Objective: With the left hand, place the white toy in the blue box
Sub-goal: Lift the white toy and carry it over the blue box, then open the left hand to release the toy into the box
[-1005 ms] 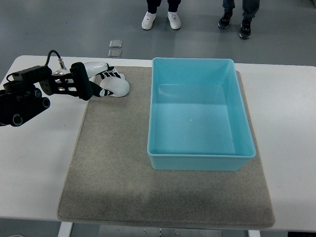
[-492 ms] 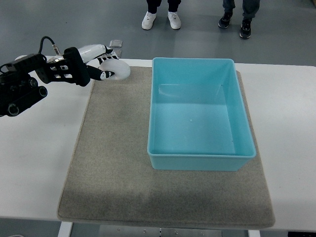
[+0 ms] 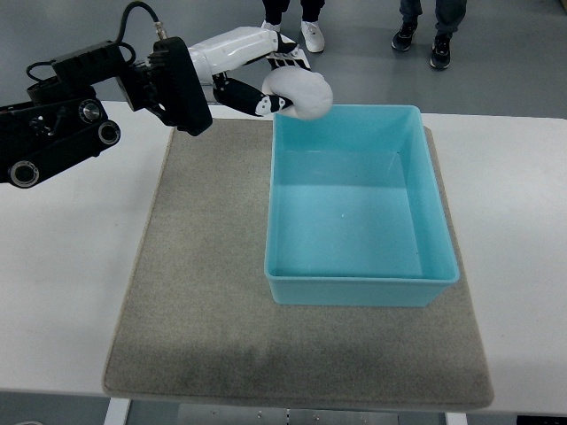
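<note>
Above the blue box's [image 3: 359,212] far-left corner, left hand [image 3: 257,66] fingers curled around white toy [image 3: 301,93], held aloft

I see blue box [image 3: 359,212]: smooth plastic, slight gloss. Mat [image 3: 195,292] under it: grey, rough felt-like cloth, matt. Table [image 3: 62,292]: white, smooth, matt. White toy [image 3: 299,94]: smooth, soft sheen. Left hand [image 3: 257,75]: glossy white shell, black matt arm parts.

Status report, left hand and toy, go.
Left hand shut on white toy, raised at blue box far-left corner. Box empty. Right hand out of view. Nothing in the way.
</note>
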### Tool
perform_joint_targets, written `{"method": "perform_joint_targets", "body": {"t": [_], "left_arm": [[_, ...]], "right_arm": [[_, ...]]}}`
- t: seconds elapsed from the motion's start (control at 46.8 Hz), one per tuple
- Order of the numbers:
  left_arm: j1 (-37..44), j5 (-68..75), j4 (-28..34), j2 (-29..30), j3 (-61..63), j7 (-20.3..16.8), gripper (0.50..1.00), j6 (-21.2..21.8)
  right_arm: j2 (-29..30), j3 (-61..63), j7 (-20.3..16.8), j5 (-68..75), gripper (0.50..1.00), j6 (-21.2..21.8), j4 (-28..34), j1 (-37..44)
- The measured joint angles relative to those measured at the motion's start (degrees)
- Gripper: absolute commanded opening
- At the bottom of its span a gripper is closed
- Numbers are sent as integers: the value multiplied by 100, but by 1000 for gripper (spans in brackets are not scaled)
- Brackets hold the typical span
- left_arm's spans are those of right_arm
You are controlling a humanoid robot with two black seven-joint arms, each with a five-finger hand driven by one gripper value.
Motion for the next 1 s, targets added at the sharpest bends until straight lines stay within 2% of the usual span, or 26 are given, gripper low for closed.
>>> {"method": "perform_joint_targets", "body": {"t": [0.15, 0.363, 0.513, 0.556, 0.62, 0.705, 0.727, 0.834, 1.005], "left_arm": [[72, 108, -473, -44, 182, 0, 500, -32], [185, 542, -453, -365, 1122, 0, 500, -12], [376, 617, -429, -418, 1261, 0, 510, 40], [386, 617, -429, -429, 1262, 0, 591, 50], [391, 606, -429, -451, 1260, 0, 809, 68], [398, 494, -429, -459, 1225, 7, 960, 116], [400, 484, -429, -459, 1221, 8, 983, 150], [453, 467, -425, -456, 1218, 10, 992, 330], [480, 364, -428, -453, 1211, 10, 992, 360]], "right_arm": [[0, 0, 1, 0, 936, 0, 0, -2], [0, 0, 0, 0, 936, 0, 0, -2], [0, 0, 1, 0, 936, 0, 0, 1], [0, 0, 1, 0, 936, 0, 0, 0], [0, 0, 1, 0, 936, 0, 0, -1], [0, 0, 0, 0, 936, 0, 0, 0], [0, 0, -1, 0, 936, 0, 0, -1], [0, 0, 0, 0, 936, 0, 0, -2], [0, 0, 0, 0, 936, 0, 0, -1]]}}
